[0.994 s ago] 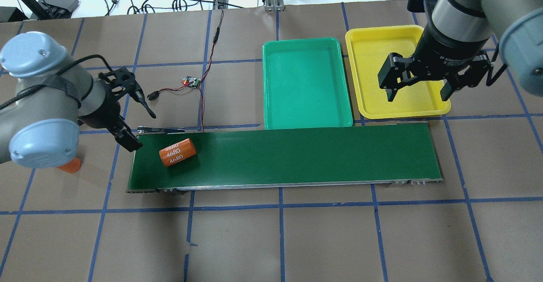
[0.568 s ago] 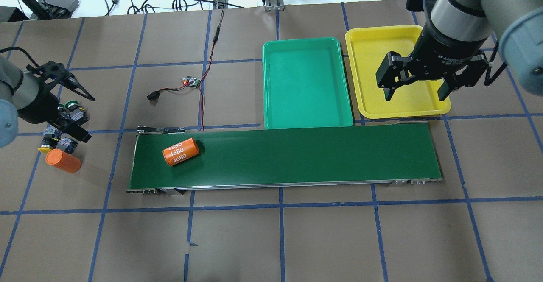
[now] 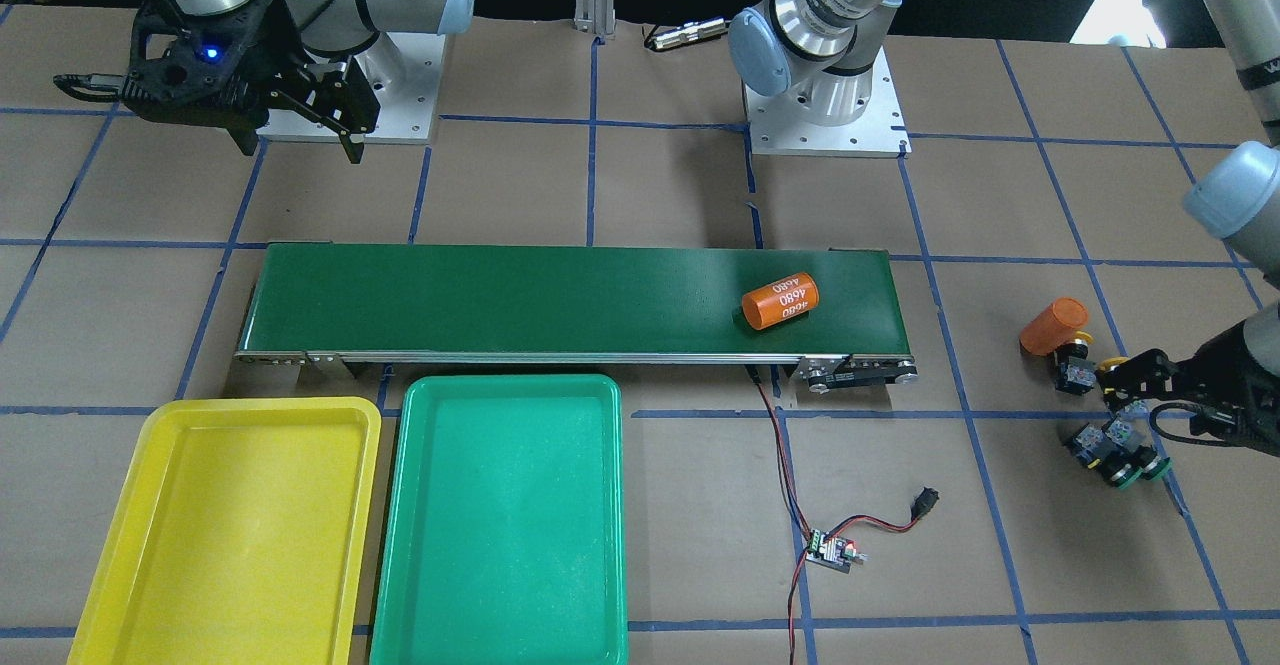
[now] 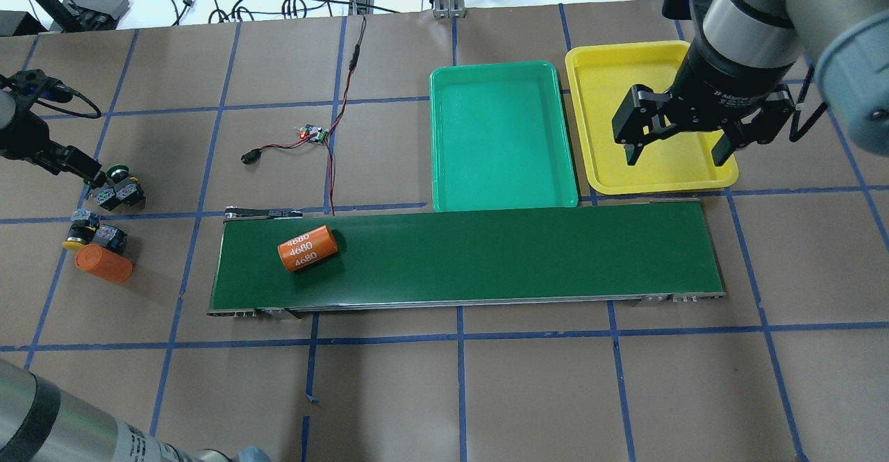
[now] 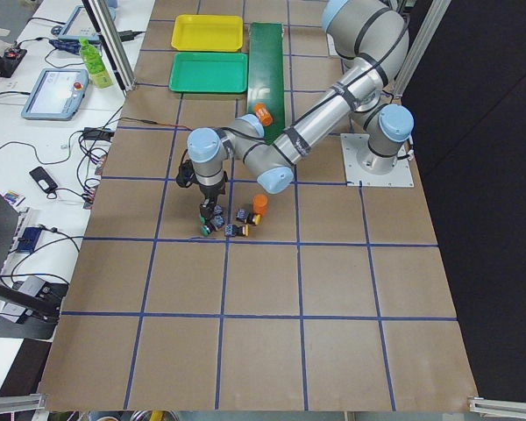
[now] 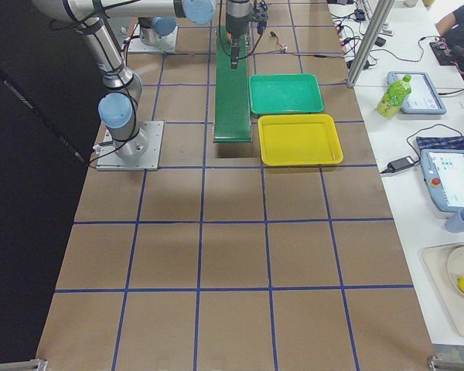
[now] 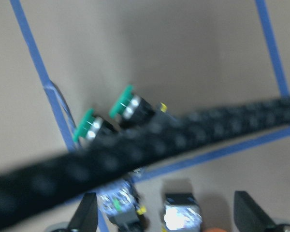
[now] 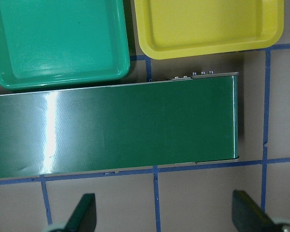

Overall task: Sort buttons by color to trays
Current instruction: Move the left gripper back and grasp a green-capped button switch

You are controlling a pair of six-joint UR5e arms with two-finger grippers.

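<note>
Two green-capped buttons [image 4: 117, 190] and two yellow-capped buttons [image 4: 90, 233] lie in a cluster on the table at the far left. They show in the front view as green [image 3: 1120, 455] and yellow [image 3: 1078, 370]. My left gripper [image 4: 80, 169] hangs open just above them; in the left wrist view [image 7: 166, 220] the green caps [image 7: 127, 102] lie ahead and two button bodies sit between the fingertips [image 7: 84, 217]. The green tray [image 4: 501, 198] and yellow tray [image 4: 597, 170] lie beyond the belt. My right gripper [image 4: 677, 144] is open and empty high above the belt's right end.
A long dark green conveyor belt [image 4: 521, 253] carries an orange cylinder [image 4: 308, 248] near its left end. A second orange cylinder [image 4: 104, 266] lies beside the yellow buttons. A small circuit board with wires [image 4: 312, 134] lies behind the belt. A black cable [image 7: 183, 133] crosses the left wrist view.
My left arm has swung left, away from the belt's end, to above the button cluster. The orange cylinder has drifted right along the belt. The right gripper has barely shifted.
</note>
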